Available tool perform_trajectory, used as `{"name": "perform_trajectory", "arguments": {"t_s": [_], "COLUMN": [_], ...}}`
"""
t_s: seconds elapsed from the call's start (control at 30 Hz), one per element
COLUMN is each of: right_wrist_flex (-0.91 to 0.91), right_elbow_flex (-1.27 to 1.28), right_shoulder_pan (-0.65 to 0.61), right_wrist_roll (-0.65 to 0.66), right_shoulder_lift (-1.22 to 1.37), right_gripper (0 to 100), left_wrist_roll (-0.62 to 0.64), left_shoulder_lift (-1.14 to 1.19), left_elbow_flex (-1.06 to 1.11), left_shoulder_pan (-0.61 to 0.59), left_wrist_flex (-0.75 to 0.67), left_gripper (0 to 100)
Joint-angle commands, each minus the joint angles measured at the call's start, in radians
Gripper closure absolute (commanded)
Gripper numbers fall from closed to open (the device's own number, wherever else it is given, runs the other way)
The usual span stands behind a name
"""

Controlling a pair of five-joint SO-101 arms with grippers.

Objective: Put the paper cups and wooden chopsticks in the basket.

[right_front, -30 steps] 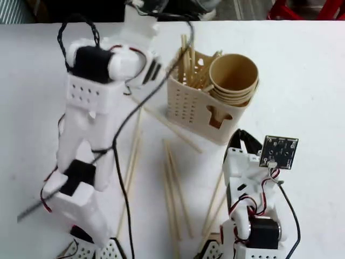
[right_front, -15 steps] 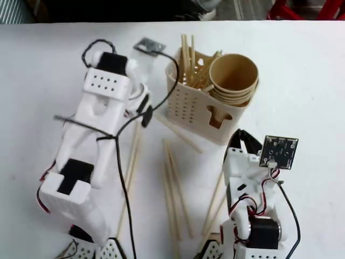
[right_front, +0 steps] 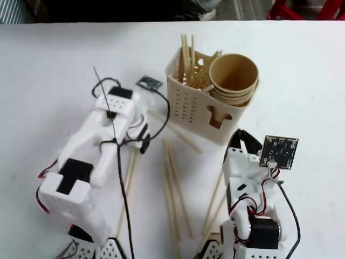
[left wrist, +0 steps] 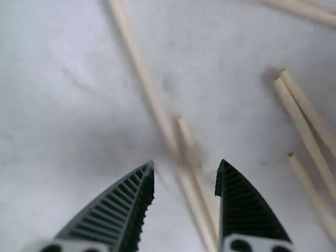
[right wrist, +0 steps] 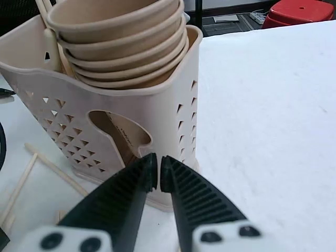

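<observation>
left gripper [left wrist: 185,167] hangs spread over loose chopsticks [left wrist: 157,113] mid-table [right_front: 302,81], a touching pair between its jaws, nearer one jaw. the risk is that an off-centre pinch catches one and rolls the other away, or skids both. basket [right_front: 188,105] stands near the far edge with cups [right_front: 234,73] stacked inside. right gripper [right wrist: 158,161] is clenched on nothing, close to the basket, and a lurch could knock it.

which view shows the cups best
The right wrist view: the cups stand stacked side-on in the basket, rims separate. The high view looks into the top cup. The left wrist view faces chopsticks.
</observation>
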Motion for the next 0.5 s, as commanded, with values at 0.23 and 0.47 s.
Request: {"name": "perform_trajectory", "arguments": {"t_s": [0.23,0.47], "right_wrist_flex": [-0.021,-0.021], "right_elbow_flex": [-0.012,-0.012], "right_shoulder_pan": [0.008,0.008], "right_wrist_roll": [-0.005,-0.005], "right_shoulder_lift": [-0.007,-0.007], "right_gripper": [97.2,97.2], "left_wrist_roll": [0.064,0.066], "left_shoulder_lift": [-0.047,-0.045], "left_elbow_flex": [0.146,0.150], "left_shoulder_pan": [-0.035,-0.015], "left_wrist_flex": [-0.181,-0.203], "left_gripper": [84,98]}}
